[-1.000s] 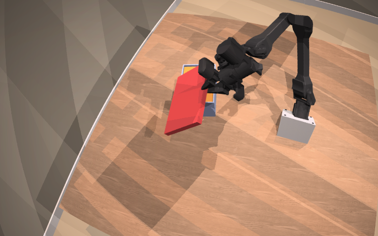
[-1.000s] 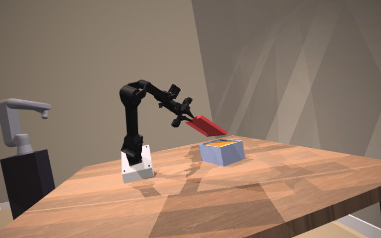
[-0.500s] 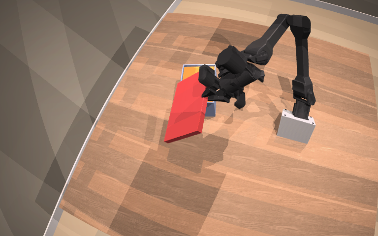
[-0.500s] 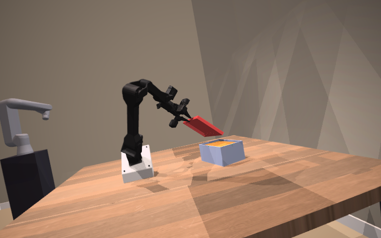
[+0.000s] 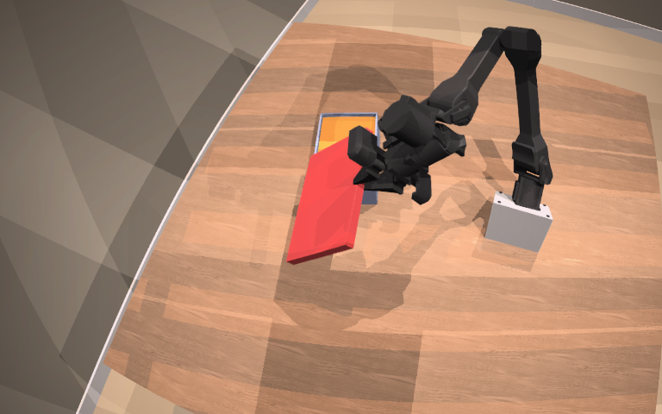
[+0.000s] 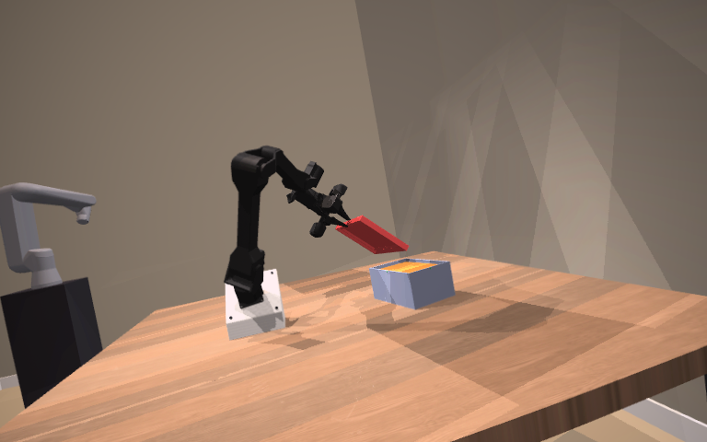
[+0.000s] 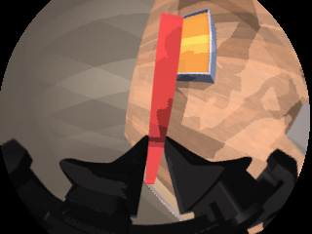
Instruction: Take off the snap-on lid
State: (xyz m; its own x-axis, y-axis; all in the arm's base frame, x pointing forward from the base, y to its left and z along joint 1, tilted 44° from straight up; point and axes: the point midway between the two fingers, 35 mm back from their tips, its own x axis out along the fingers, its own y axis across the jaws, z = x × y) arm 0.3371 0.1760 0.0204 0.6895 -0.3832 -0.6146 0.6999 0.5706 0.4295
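Note:
The red lid (image 5: pixel 327 200) (image 6: pixel 376 235) (image 7: pixel 165 88) is in the air above the box, tilted, with its far edge lower than the edge in my fingers. Its hollow underside shows in the exterior view. My gripper (image 5: pixel 359 179) (image 6: pixel 348 223) (image 7: pixel 156 138) is shut on one long edge of the lid. The blue-grey storage box (image 6: pixel 433 285) (image 7: pixel 213 54) (image 5: pixel 371 197) stands upright on the table, open at the top, with an orange inside. In the top view the lid and gripper hide much of the box.
The wooden table (image 5: pixel 341 360) (image 6: pixel 333 385) bears the box and the arm's white base block (image 5: pixel 518 228) (image 6: pixel 255 322). A grey arm (image 6: pixel 46 192) on a dark pedestal (image 6: pixel 52 333) stands beyond the table in the exterior view. The table's edge runs left of the lid in the top view.

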